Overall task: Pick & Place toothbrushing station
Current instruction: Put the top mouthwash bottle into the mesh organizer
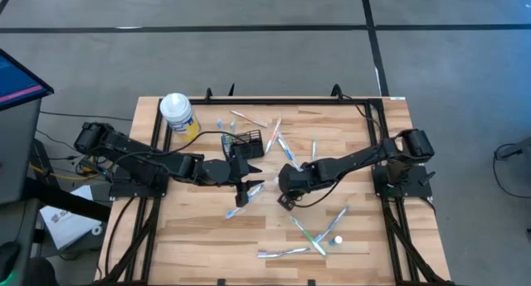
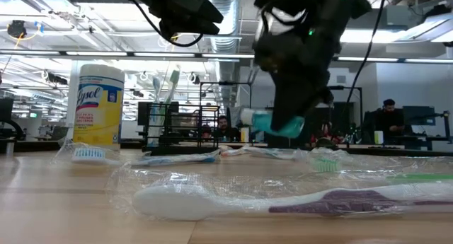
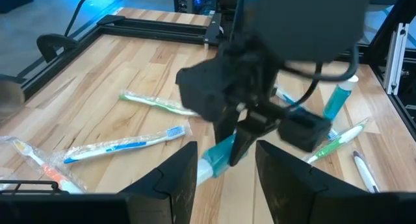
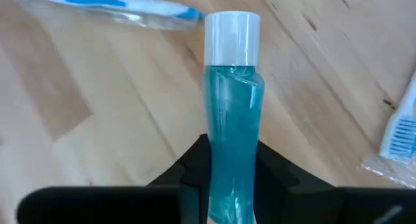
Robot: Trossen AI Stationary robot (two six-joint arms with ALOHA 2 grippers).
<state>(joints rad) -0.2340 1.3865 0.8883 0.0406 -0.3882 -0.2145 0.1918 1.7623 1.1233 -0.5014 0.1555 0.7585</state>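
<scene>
1. Right hand [image 4: 231, 185]: clamped narrow on a teal tube with a white cap [image 4: 232, 94], the tube squeezed between the two dark fingers. The low view shows the tube lifted clear of the tabletop [image 1: 199, 236], cap pointing sideways.
2. Left hand [image 3: 224, 169]: fingers apart and empty. It sits near the middle of the tabletop, just beside the right hand, and looks straight at it.
3. Toothbrushing station [image 1: 246, 142]: a small black wire-mesh caddy standing toward the far side of the tabletop, close behind the left hand. In the low view, brush handles rise upright from it, so some items appear to be loaded already.
4. Loose stock: a blue-bristled toothbrush in a clear wrapper [image 3: 123, 146] lies near both hands, and a green-handled toothbrush [image 3: 156, 104] lies farther off. A white and purple wrapped toothbrush [image 2: 283, 200] lies nearest the low camera. Several more wrapped brushes are scattered over the near and right parts of the tabletop.
5. Progress, as judged: partway. One tube is in transit, not yet placed; many brushes remain to be collected.
6. Writing: the yellow canister [image 2: 99, 109] with a white lid, at the far left corner, reads "Lysol". No other text is legible.
</scene>
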